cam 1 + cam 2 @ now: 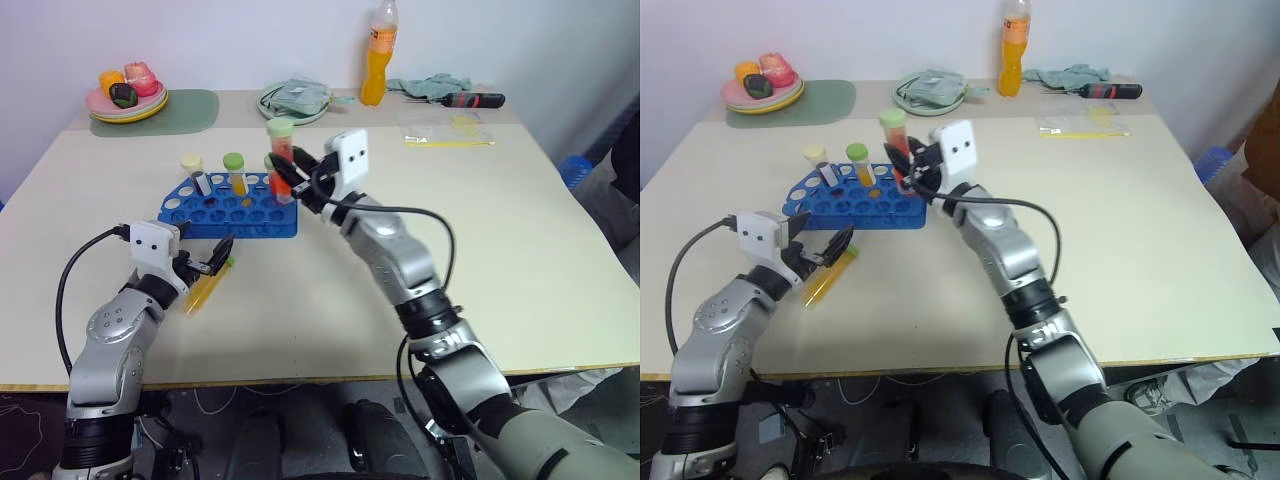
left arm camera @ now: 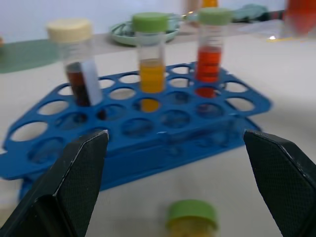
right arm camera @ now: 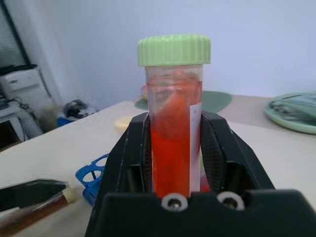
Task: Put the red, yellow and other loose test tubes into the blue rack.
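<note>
Tubes of clear plastic with screw caps are what the job turns on, and they look light, stiff and smooth-walled, so I'd judge the barrel just under the cap the best place to pinch: hard enough not to slip, though they seem sturdy rather than fragile.

The right gripper is clamped shut on a red tube with a green cap, held upright above the right end of the blue rack. Its two black fingers press on opposite sides of the barrel about midway up, the cap standing clear above them.

The rack sits on the table toward the left, well in from the near edge. Three tubes already stand in its far rows: a cream-capped one with dark liquid on the left, a green-capped one with yellow-orange liquid in the middle, and another green-capped one holding red liquid to the right. The other holes look empty.

The left gripper hangs level with its jaws spread wide and nothing between them, pointing toward the rack. Just beneath it a yellow tube with a green cap lies on its side on the table, near the rack's near edge. It would roll easily if nudged.

Farther back, a plate of toy food rests on a green mat, with an orange bottle and a screwdriver along the far side.
</note>
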Robot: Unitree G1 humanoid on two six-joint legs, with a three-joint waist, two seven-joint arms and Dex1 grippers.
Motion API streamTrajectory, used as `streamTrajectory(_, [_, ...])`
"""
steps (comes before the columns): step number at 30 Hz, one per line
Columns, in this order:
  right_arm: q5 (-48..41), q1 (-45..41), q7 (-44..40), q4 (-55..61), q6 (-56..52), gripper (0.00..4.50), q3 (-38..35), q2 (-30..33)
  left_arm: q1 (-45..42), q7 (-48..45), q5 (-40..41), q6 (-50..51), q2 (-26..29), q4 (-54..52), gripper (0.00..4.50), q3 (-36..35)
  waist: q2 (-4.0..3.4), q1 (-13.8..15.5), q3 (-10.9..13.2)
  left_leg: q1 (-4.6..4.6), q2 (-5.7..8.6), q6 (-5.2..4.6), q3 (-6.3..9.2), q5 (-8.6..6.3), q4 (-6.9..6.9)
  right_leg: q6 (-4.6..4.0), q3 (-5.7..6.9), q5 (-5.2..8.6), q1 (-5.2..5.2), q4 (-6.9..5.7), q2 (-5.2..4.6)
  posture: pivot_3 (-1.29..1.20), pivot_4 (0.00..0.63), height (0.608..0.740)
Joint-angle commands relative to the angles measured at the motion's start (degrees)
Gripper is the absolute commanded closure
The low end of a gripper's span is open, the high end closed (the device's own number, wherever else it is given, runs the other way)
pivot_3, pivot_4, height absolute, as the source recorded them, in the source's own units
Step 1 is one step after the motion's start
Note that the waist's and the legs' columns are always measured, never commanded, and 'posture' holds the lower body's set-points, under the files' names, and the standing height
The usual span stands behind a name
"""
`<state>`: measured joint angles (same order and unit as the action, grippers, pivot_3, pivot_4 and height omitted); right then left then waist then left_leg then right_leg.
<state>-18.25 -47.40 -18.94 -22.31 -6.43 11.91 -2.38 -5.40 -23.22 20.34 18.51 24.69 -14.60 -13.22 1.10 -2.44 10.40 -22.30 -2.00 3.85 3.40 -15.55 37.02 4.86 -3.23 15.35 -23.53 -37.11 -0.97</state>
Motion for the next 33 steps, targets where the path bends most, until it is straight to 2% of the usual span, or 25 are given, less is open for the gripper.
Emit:
streamTrajectory(1, [3.14,-2.57,-1.54,-7.32,9.85,3.26,-1.66,-2.64,0.00,0.59,0.52,-0.79,0.63,-3.02,0.00,-2.39,-0.01,-0.01,0.01,0.00,0.00,0.00,0.00,0.00,-0.03,0.00,0.00,0.00,-0.01,0.00,-0.02,0.00,0.150,0.740])
streamTrajectory(9, [7.12,-2.81,-3.94,-17.31,16.69,3.26,-2.40,-5.99,3.30,-0.03,1.75,0.97,0.66,-6.20,0.00,-2.85,-0.02,-0.18,0.01,0.06,0.00,0.01,0.02,0.00,-0.04,-0.02,0.01,-0.01,0.01,-0.07,-0.02,0.00,0.150,0.740])
streamTrajectory(19, [10.49,-7.00,-0.69,-28.31,21.73,3.26,-5.67,-7.68,3.17,-1.13,2.38,3.03,1.09,-6.84,0.00,-1.89,-0.02,-0.17,0.01,0.07,0.00,0.01,0.02,0.00,-0.04,-0.03,0.01,-0.01,0.01,-0.08,-0.02,0.00,0.150,0.740])
streamTrajectory(31, [12.30,-8.14,-1.44,-33.35,25.00,3.26,-6.85,-8.53,1.98,-1.42,2.00,4.15,0.40,-6.60,0.00,-0.62,-0.03,-0.12,0.02,0.07,0.02,0.01,0.03,0.00,-0.04,-0.02,0.01,-0.01,0.03,-0.08,-0.03,0.00,0.150,0.740])
streamTrajectory(32, [11.82,-7.68,-2.62,-32.80,24.74,2.68,-6.95,-8.51,2.03,-1.38,2.00,4.39,0.46,-6.71,0.00,-0.56,-0.03,-0.12,0.02,0.07,0.02,0.01,0.03,0.00,-0.04,-0.02,0.01,-0.01,0.04,-0.08,-0.04,0.00,0.150,0.740])
streamTrajectory(33, [11.60,-6.91,-3.59,-31.27,24.73,2.46,-6.75,-8.36,2.11,-1.52,2.40,5.51,0.83,-7.12,0.00,-0.55,-0.03,-0.13,0.02,0.07,0.02,0.01,0.03,0.00,-0.04,-0.02,0.01,-0.01,0.04,-0.08,-0.04,0.00,0.150,0.740])
